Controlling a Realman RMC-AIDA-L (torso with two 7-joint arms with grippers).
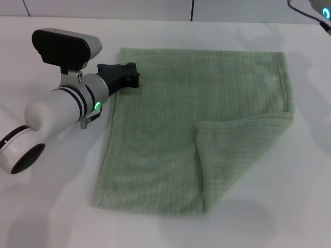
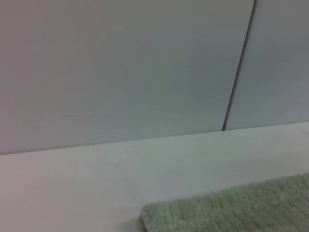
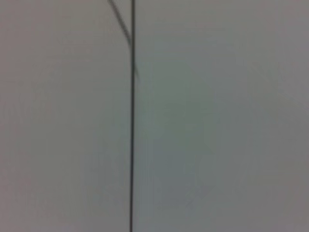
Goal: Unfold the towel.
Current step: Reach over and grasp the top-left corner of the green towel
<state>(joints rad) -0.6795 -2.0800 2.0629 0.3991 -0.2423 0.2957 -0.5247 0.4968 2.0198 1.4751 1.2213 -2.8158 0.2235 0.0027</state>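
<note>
The left tool lay low over the far left corner of the towel, its black fingers resting at or just above the cloth near the towel's left edge. Whether those fingers were parted or pinched on the terry could not be told from the head view, and the left wrist view showed none of them, only a rounded corner of the towel and the bare table beyond it up to a grey wall panel. The right tool was not in sight; only a sliver of the right arm showed beyond the towel's far right corner, and its wrist view looked at blank panelling.

The towel lay flat on the white table, mostly spread out. One part was not: the near right corner was folded back over the towel as a triangular flap, its crease running from the right edge down to the near edge.

By the look of it, the task stood at its last fold. The next move would call for a grip on that flap's free tip, then a pull outward and toward the near right until the corner lay flat, while the far left corner stayed pinned so the cloth did not slide.
</note>
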